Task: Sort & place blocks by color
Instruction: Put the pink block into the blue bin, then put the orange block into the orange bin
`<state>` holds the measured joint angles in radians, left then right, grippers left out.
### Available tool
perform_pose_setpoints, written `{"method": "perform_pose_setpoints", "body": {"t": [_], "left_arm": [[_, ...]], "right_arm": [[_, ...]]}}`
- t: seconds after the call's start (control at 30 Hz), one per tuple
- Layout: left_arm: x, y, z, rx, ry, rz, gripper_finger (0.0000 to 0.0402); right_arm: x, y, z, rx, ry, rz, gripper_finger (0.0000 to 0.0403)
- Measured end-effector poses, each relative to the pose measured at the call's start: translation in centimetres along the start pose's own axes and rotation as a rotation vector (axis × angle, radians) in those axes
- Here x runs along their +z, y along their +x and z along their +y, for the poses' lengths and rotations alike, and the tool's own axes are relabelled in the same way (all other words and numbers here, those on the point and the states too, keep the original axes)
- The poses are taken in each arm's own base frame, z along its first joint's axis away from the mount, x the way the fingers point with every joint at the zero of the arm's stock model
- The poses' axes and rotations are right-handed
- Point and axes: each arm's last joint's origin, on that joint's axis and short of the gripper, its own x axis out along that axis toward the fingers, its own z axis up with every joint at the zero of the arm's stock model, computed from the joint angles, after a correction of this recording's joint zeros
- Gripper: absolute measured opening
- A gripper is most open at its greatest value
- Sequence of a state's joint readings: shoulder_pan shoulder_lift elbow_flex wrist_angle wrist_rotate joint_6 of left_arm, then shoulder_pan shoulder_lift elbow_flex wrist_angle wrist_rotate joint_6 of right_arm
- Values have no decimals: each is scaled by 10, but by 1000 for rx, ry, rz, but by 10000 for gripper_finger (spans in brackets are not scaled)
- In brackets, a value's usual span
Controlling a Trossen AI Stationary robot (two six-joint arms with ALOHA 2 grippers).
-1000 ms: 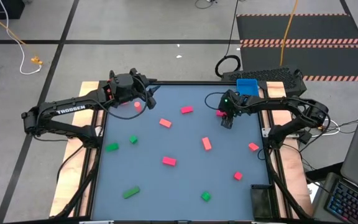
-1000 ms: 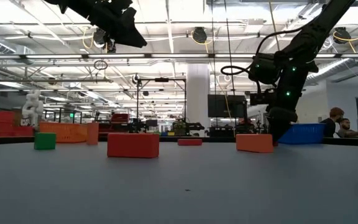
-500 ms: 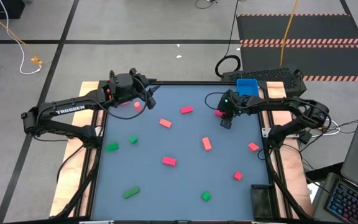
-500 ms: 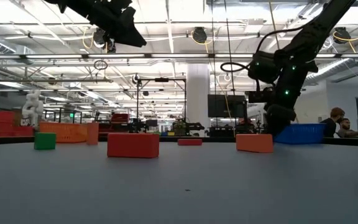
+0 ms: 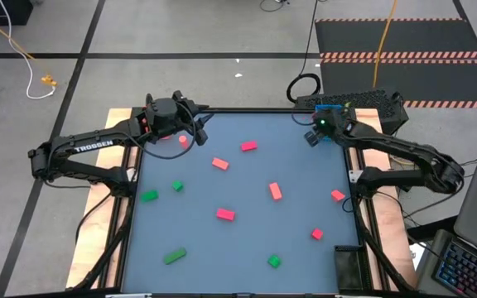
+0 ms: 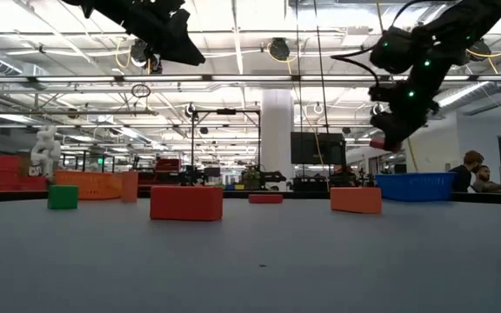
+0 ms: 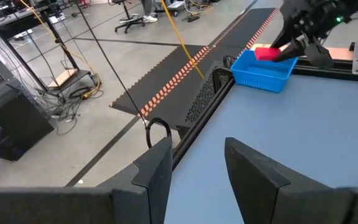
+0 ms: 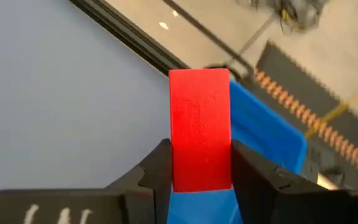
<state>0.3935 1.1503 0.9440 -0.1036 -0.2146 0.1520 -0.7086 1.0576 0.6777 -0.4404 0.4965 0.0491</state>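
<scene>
Salmon-red, hot pink and green blocks lie scattered flat on the grey table, among them a pink one (image 5: 248, 146), a salmon one (image 5: 275, 191) and a green one (image 5: 174, 257). My right gripper (image 5: 315, 135) hovers at the far right corner, over the near rim of the blue tray (image 5: 330, 111), shut on a pink-red bar (image 8: 199, 112). The low view shows it raised well above the tray (image 6: 420, 185). My left gripper (image 7: 194, 168) is open and hangs high over the far left corner (image 5: 195, 128), touching nothing. My right gripper pinches the pink-red bar between its two fingers, one on each long side (image 8: 180, 165). The bar's free end sticks out past the fingertips. The fingers point down at a slant. The bar is lifted clear, with the blue tray (image 8: 263, 137) below it.
A dark tray (image 5: 348, 265) sits at the near right corner. A small red piece (image 5: 183, 139) lies on the table beneath the left arm. People sit in the room beyond the table's right side (image 6: 472, 169). The table's middle holds only spread-out blocks.
My right gripper has risen from the table with the pink-red bar and moved toward the far right corner, over the blue tray. The bar, which was on the table beside the fingers a second ago, is now lifted clear. The left arm has kept still.
</scene>
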Motion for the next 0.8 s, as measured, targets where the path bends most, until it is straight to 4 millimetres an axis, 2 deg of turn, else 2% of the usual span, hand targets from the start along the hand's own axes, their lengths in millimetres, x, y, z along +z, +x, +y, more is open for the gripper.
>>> {"method": "perform_pose_setpoints", "body": {"t": [0.3,0.6,0.8], "left_arm": [[1,-1,-6,-22,26,-5,149],[1,-1,-6,-22,28,-6,150],[1,-1,-6,-21,25,-7,150]], "right_arm": [[-11,3,-11,-18,93,119,123],[-7,3,-12,-22,117,76,229],[-3,3,-11,-4,130,39,256]]}}
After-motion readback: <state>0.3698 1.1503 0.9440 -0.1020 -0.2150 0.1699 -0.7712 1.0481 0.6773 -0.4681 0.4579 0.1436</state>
